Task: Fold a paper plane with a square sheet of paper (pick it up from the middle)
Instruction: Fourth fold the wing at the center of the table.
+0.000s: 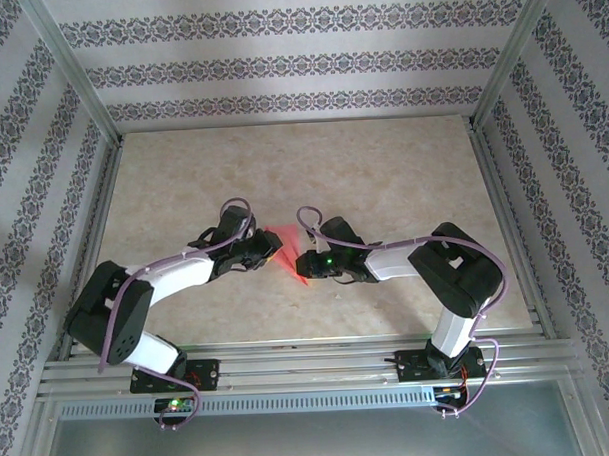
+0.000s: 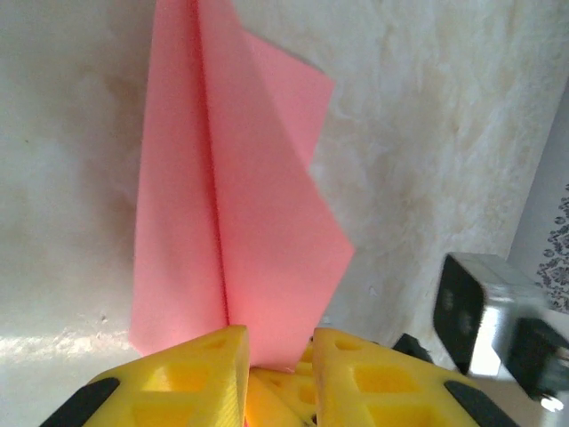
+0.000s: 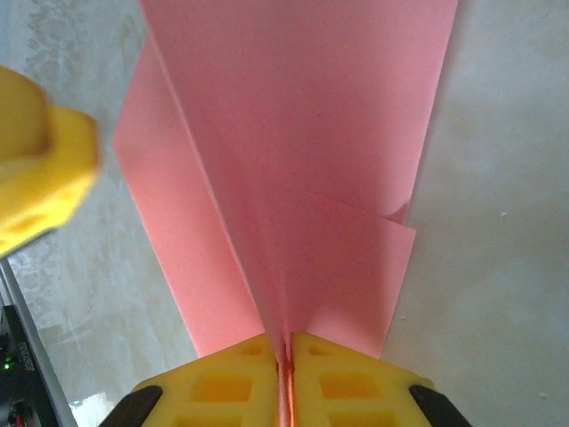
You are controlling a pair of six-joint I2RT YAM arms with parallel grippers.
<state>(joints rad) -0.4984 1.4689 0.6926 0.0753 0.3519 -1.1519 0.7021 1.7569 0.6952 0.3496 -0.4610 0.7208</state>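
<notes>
Top external: both bent arms' jaws clench the paper plane (image 1: pixel 290 250) between them.

Bright, soft, even light with faint shadows; close wrist-view foregrounds blur.

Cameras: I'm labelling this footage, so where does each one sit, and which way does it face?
Top external: above and behind the bases, looking down at the table; both arms visible.
Left wrist: on the left arm, looking along its yellow fingers at the folded pink paper.
Right wrist: likewise; right gripper pinches the crease.
Shared: all three show the paper.
</notes>
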